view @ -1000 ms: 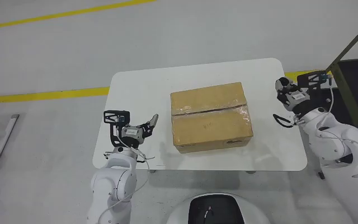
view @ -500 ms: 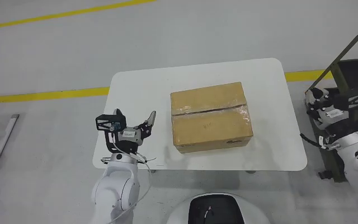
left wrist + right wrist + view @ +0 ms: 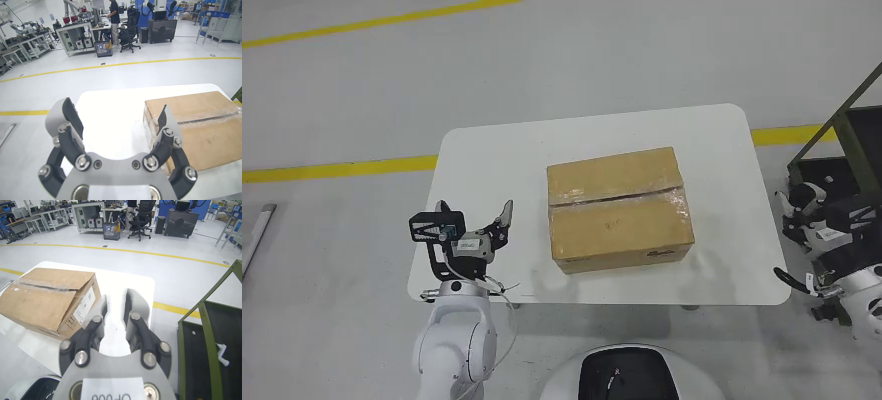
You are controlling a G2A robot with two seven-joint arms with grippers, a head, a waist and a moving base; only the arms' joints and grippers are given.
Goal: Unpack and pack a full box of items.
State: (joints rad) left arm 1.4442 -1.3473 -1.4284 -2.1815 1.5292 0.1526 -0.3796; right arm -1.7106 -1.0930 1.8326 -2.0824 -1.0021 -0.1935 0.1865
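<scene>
A closed brown cardboard box (image 3: 617, 208), its top seam taped with clear tape, sits in the middle of the white table (image 3: 502, 160). My left gripper (image 3: 467, 220) hovers over the table's front left part, a little left of the box, open and empty. In the left wrist view the left gripper (image 3: 117, 113) points past the box's (image 3: 198, 128) left end. My right gripper (image 3: 804, 205) is off the table's right edge, apart from the box. In the right wrist view its fingers (image 3: 128, 302) stand a narrow gap apart with nothing between them, and the box (image 3: 43, 298) has a crumpled near corner.
A green metal cart (image 3: 852, 110) with dark shelves stands right of the table, close beside the right gripper; a small white part (image 3: 222, 351) lies in the cart (image 3: 206, 317). Bare table surface surrounds the box. Yellow floor lines run behind the table.
The right arm has pulled back from the table's right edge toward the green cart and nearer the front. The left gripper shifted slightly left and toward the front. The box has not moved.
</scene>
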